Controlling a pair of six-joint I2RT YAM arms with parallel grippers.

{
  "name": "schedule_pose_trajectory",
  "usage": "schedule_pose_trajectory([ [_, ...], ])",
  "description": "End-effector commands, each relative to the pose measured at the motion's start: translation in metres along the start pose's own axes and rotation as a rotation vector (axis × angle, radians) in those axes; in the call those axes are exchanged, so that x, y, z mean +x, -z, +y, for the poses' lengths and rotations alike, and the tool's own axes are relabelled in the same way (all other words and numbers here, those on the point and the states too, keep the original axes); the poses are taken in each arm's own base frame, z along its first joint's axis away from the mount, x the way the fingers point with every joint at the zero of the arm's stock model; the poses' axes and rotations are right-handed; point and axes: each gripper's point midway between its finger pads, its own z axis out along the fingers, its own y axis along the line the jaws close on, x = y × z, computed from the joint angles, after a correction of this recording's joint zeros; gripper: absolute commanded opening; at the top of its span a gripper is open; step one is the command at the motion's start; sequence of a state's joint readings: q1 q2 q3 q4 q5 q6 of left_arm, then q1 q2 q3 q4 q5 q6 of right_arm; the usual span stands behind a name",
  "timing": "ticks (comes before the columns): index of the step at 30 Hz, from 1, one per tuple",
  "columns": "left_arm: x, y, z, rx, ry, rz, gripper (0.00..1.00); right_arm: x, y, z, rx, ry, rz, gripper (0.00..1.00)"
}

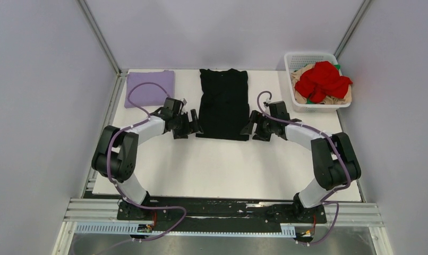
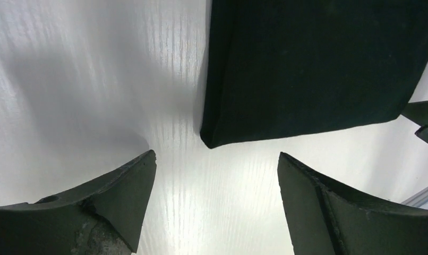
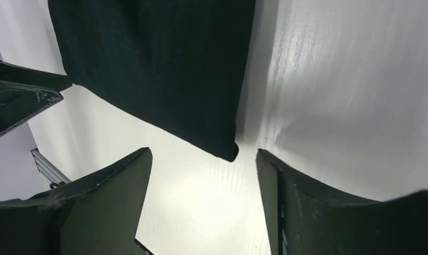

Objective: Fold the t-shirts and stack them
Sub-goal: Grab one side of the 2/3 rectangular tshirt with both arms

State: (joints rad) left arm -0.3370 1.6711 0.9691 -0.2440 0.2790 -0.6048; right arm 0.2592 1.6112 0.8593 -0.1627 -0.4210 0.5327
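A black t-shirt (image 1: pixel 224 103), folded into a long strip, lies flat at the middle back of the white table (image 1: pixel 212 167). My left gripper (image 1: pixel 193 126) is open and empty, just left of the shirt's near left corner (image 2: pixel 214 139). My right gripper (image 1: pixel 250 127) is open and empty, just right of the near right corner (image 3: pixel 228 153). A folded lavender t-shirt (image 1: pixel 150 87) lies at the back left. Red (image 1: pixel 322 79), tan and green t-shirts sit heaped in the basket.
A white mesh basket (image 1: pixel 294 57) stands at the back right corner. Grey walls close in the table on three sides. Purple cables loop over both arms. A metal rail (image 1: pixel 222 212) runs along the near edge.
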Motion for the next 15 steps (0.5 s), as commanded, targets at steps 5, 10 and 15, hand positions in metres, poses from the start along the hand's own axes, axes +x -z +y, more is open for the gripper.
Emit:
schedule_pose_trajectory([
  [5,0.004,-0.031,-0.006,0.008,0.016,0.035,0.75,-0.002,-0.025,-0.004,0.019,-0.087,0.005,0.48],
  [10,0.017,-0.048,-0.004,0.003,0.013,0.082,0.52,0.011,-0.036,-0.012,0.038,-0.095,0.051,0.40],
  [15,0.022,-0.049,-0.004,-0.004,0.014,0.103,0.01,0.025,-0.039,-0.014,0.042,-0.097,0.089,0.06],
])
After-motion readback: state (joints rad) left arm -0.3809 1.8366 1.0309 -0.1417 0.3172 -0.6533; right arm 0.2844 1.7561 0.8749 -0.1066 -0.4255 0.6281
